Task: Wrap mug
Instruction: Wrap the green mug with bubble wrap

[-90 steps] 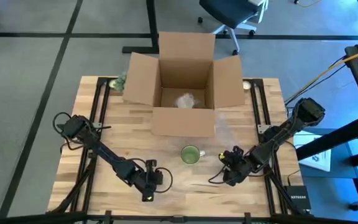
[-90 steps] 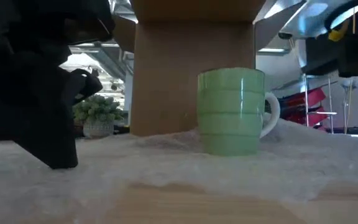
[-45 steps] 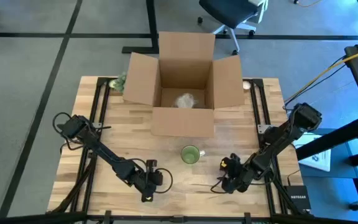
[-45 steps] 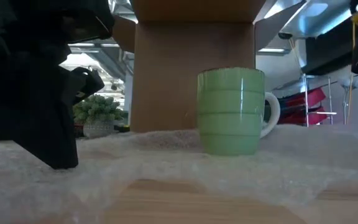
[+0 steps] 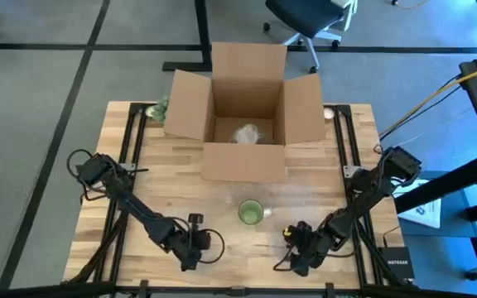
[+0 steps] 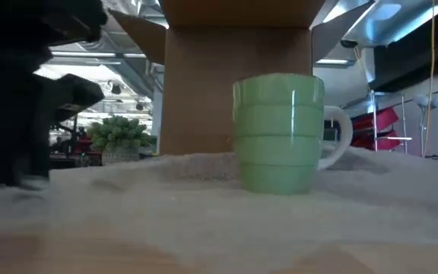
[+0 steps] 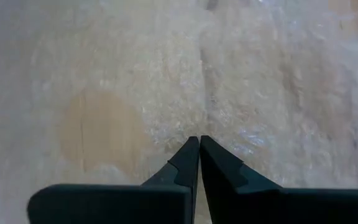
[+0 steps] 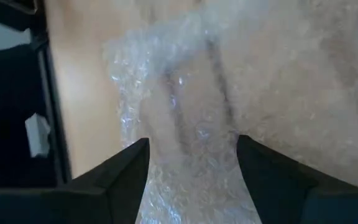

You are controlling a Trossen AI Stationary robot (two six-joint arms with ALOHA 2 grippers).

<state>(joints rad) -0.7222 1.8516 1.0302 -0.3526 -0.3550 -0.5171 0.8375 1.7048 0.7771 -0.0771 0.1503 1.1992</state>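
Our left gripper (image 5: pixel 190 251) sits low at the near edge, fingers pressed together, apparently pinching the bubble wrap (image 7: pixel 241 93) at their tips. The mug (image 5: pixel 251 213) stands upright on the wrap, ahead of this gripper and to its right. Farther right, our right gripper (image 5: pixel 298 251) has its fingers spread wide with wrap lying flat beneath them. The mug lies ahead and to its left, roughly midway between both grippers, so we judge neither arm clearly nearer for folding wrap over it.

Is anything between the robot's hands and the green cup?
Nothing visible is. The mug stands on bubble wrap, with the left gripper and right gripper down at the wrap's near edge.
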